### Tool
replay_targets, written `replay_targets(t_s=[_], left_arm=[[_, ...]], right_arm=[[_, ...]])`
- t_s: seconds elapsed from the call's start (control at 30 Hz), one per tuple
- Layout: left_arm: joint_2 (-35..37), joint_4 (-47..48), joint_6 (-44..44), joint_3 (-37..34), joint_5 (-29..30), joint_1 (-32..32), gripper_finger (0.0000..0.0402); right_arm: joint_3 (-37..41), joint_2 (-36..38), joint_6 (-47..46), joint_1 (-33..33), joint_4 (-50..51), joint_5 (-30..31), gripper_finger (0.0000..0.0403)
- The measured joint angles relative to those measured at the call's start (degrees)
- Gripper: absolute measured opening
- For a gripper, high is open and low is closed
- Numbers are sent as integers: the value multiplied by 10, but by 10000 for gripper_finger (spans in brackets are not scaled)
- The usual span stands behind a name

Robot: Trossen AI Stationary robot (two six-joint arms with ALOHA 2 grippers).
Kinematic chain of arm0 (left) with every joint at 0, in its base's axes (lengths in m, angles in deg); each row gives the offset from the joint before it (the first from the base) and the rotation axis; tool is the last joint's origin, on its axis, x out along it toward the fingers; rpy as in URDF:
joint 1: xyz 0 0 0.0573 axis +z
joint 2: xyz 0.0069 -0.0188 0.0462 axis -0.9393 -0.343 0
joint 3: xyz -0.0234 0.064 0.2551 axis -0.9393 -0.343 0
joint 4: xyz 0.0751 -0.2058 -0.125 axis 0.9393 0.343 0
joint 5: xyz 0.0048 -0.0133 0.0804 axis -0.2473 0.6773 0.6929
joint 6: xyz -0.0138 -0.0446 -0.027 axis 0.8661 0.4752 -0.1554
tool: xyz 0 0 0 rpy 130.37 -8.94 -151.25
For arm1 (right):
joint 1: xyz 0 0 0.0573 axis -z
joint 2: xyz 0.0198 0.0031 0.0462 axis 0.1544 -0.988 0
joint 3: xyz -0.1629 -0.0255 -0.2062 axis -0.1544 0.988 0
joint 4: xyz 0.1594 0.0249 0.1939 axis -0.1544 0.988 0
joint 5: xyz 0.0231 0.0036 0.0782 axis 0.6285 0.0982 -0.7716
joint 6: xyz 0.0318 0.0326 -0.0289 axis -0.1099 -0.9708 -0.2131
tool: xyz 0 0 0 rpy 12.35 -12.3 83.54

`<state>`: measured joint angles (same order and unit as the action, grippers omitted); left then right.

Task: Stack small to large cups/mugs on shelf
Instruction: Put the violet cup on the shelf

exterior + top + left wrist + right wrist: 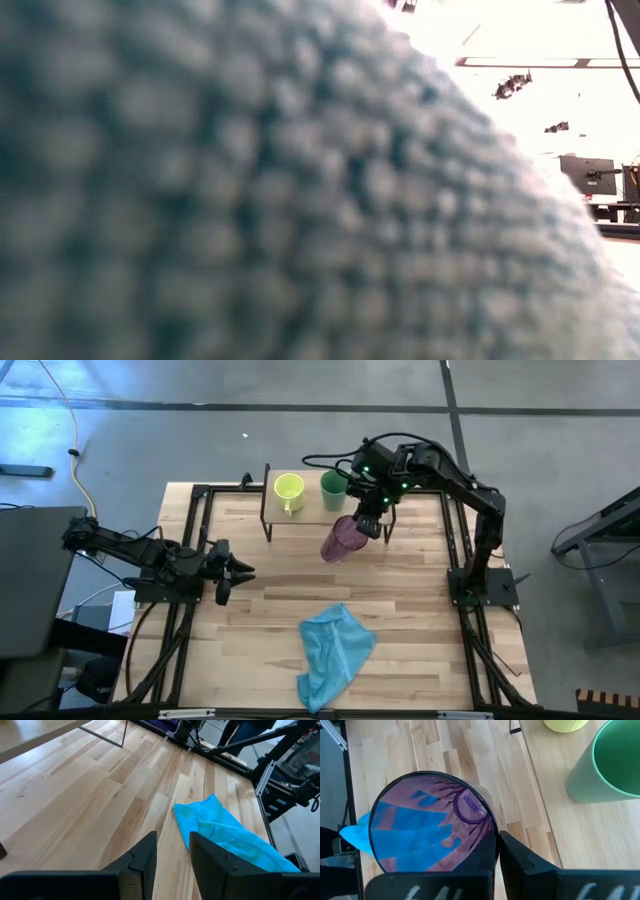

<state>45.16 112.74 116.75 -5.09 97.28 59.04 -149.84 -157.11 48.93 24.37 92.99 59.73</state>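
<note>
The right gripper [366,525] is holding the purple cup [341,539] by its rim, jaws pinching it, tilted just past the front edge of the shelf [310,512]. The yellow-green mug [289,489] and the green cup [333,487] are sitting side by side on the shelf. The left gripper [240,571] is waiting over the worktop [250,620], jaws a little apart. A blue cloth [332,654] is lying near the front.

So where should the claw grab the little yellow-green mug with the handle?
Probably by the rim. The short yellow-green mug stands upright on the wooden-topped shelf, mouth open upward, so a claw could come straight down and pinch one wall. Its handle points toward the table's front, and the green cup stands beside it, so the far-side wall looks easiest.
</note>
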Motion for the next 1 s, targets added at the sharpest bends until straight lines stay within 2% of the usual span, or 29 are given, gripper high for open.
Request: replay_targets(t_s=[0.4,0.7,0.87,1.0], left_arm=[[0,-2,1,0,3,0,104],[0,-2,1,0,3,0,104],[0,-2,1,0,3,0,104],[0,-2,1,0,3,0,104]], right_arm=[[0,47,2,0,-79,1,0],[0,97,18,0,-154,28,0],[0,117,41,0,-191,-22,0],[0,126,64,8,-195,-100,0]])
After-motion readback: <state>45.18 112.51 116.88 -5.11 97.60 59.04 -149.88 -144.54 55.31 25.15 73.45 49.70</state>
